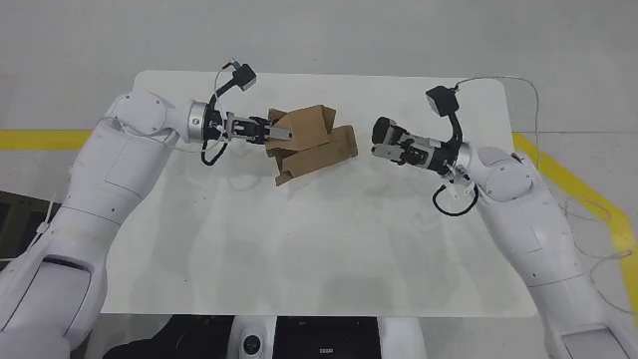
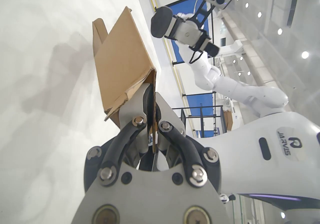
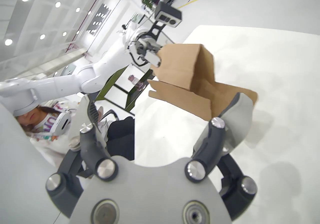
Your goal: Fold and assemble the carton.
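A brown cardboard carton [image 1: 311,142] is held up partly unfolded above the table's far middle, its flaps loose and splayed. My left gripper [image 1: 282,133] is at the carton's left side, shut on one of its panels [image 2: 120,60]; the wrist view shows the card edge pinched between the fingers [image 2: 140,102]. My right gripper [image 1: 380,143] hangs open just right of the carton [image 3: 190,77], a small gap away, with nothing between its fingers [image 3: 237,112]. That same gripper appears in the left wrist view as a dark shape [image 2: 162,22] beyond the carton.
The white table [image 1: 319,249] has bare room in front of the carton and on both sides. A yellow floor line [image 1: 30,140] runs past the table's ends. A person sits beyond the table's edge in the right wrist view.
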Tool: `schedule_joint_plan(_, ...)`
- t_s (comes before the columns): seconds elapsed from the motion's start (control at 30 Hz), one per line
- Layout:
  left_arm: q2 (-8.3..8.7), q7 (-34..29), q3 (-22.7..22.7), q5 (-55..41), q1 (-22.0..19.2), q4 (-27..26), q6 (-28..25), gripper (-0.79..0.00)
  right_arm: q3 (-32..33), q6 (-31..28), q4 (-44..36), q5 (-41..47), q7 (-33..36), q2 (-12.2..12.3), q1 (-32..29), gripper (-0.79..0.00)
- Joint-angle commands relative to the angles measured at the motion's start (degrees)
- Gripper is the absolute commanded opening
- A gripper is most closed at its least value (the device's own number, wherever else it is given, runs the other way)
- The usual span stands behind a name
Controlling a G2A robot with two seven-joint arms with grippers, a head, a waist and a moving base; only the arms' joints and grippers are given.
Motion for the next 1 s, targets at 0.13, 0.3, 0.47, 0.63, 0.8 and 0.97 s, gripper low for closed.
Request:
schedule_joint_plan(0.13,0.78,0.12,-0.29,1.87,1.74,-3.93,0.02,-0.785,-5.15,2.78,2.27,5.85,8.15,-0.50,4.14,-0.449)
schedule_joint_plan(0.3,1.47,-0.33,-0.96,1.00,2.93,-6.79,0.47,-0.785,-9.61,2.55,4.58,6.32,7.92,-1.16,6.78,-0.529)
schedule_joint_plan(0.47,2.12,-0.97,-1.65,-0.14,3.92,-9.28,1.10,-0.785,-12.50,0.57,8.95,4.78,5.93,-1.72,9.74,-0.576)
schedule_joint_plan(0.63,2.65,-1.00,-2.06,-0.23,4.88,-10.13,1.14,-0.785,-13.81,-0.52,12.19,3.94,4.84,-2.01,11.69,-0.650)
schedule_joint_plan(0.8,2.87,-1.11,-2.32,-0.98,5.38,-10.50,1.24,-0.785,-14.56,-0.55,14.44,4.39,4.82,-2.28,12.80,-0.622)
schedule_joint_plan(0.97,3.01,-1.18,-2.52,-1.36,5.40,-10.80,1.31,-0.785,-16.07,-0.47,16.24,5.25,4.89,-3.12,13.95,-0.616)
